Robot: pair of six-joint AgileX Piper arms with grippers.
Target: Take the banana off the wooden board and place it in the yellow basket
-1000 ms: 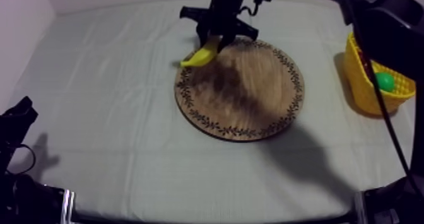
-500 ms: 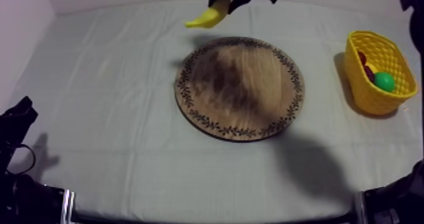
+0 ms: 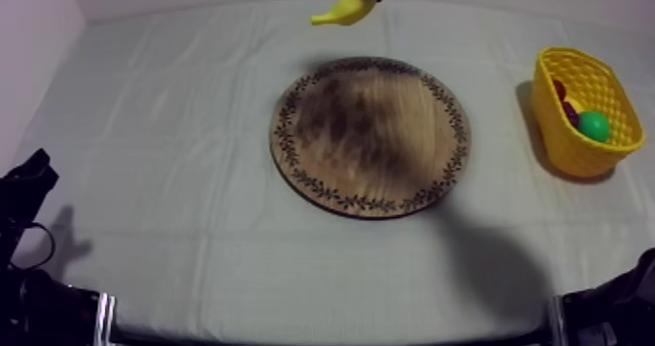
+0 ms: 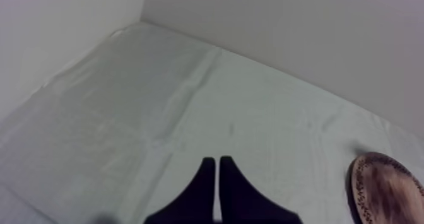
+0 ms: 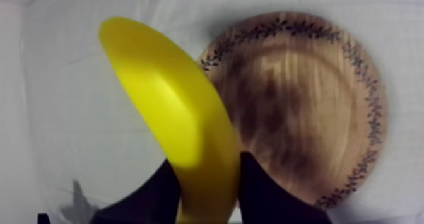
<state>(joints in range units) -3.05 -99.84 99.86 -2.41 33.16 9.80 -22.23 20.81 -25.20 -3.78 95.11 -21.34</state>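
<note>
Top view: the banana [image 3: 349, 7] hangs in the air past the far rim of the wooden board [image 3: 370, 135], with the yellow basket [image 3: 563, 145] well off to the right.

Left wrist: the left gripper [image 4: 217, 176] is pinched together on nothing, over the cloth [image 4: 189, 94].

Right wrist: the right gripper [image 5: 205, 176] clamps the banana near one end, so I reckon it could pivot and clip the basket rim.
</note>
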